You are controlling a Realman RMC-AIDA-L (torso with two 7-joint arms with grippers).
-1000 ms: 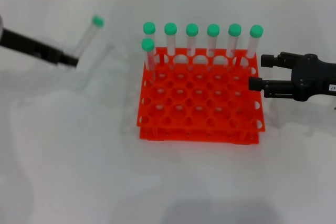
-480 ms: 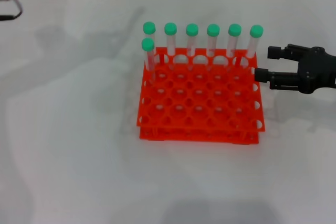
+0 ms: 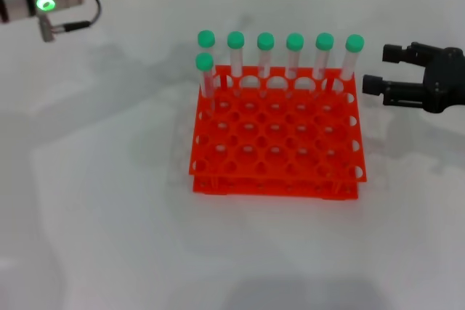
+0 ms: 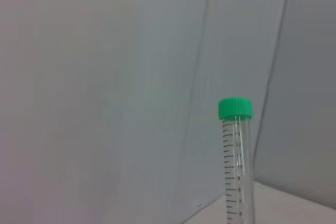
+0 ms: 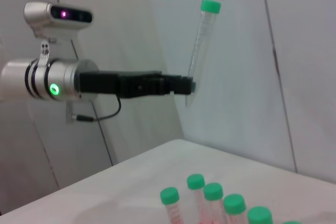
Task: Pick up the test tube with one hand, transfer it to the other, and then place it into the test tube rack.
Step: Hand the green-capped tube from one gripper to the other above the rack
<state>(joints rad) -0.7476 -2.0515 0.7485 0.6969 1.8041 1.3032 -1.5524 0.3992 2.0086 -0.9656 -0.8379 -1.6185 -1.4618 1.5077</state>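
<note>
Left gripper (image 5: 185, 86) is seen in the right wrist view raised high above the table, clamped on the lower part of the test tube (image 5: 201, 45), which is held nearly upright with its green cap on top. In the head view the left arm's silver wrist, with a green light, and part of its black gripper are shown at the upper left of the frame. Right gripper (image 3: 378, 69) is held at the right edge of that view, just beside the test tube rack (image 3: 276, 136), its fingers spread apart and empty. Six capped tubes (image 3: 265, 56) are stood along the rack's far side, and a seventh in front of the leftmost one.
</note>
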